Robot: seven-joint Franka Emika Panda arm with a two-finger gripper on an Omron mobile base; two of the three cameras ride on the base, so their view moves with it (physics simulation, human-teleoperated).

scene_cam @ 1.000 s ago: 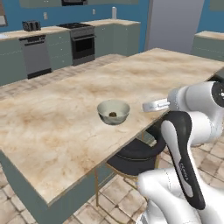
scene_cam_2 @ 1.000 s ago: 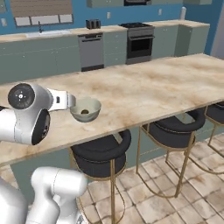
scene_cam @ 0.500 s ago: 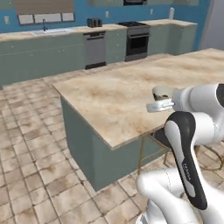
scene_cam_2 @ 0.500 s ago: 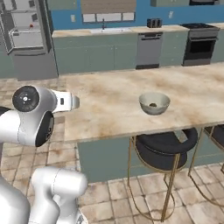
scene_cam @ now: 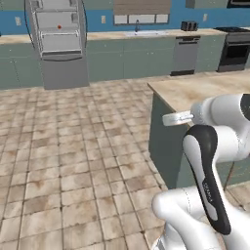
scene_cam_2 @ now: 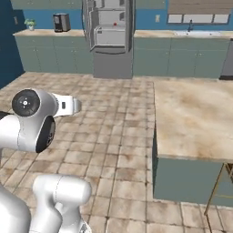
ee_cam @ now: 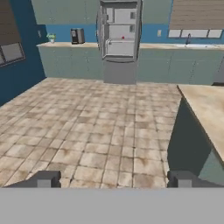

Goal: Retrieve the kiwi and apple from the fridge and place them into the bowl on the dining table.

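The fridge (scene_cam: pixel 58 49) (scene_cam_2: pixel 111 41) (ee_cam: pixel 120 41) stands far off against the back wall with its doors swung open and grey shelves showing. A tiny red dot on a shelf is the apple (scene_cam: pixel 59 27) (scene_cam_2: pixel 115 23) (ee_cam: pixel 123 37). The kiwi is already in the bowl, and the bowl is out of view. A corner of the dining table (scene_cam: pixel 195 90) (scene_cam_2: pixel 191 113) (ee_cam: pixel 205 105) lies to the right. My gripper (ee_cam: pixel 113 181) (scene_cam: pixel 171 118) (scene_cam_2: pixel 77 105) is open and holds nothing, level with the table's corner and pointing across the floor at the fridge.
Tiled floor (ee_cam: pixel 96 127) stretches between me and the fridge. Teal wall cabinets (scene_cam: pixel 132 56) run along the back, with a dishwasher (scene_cam: pixel 186 53) and a dark oven (scene_cam: pixel 237 49). A coffee machine (ee_cam: pixel 77 36) sits on the left counter. A stool leg (scene_cam_2: pixel 223 182) shows beside the table.
The whole picture has swung left as the base turned, so the bowl and most of the table left view and the fridge came in. The gripper stays open.
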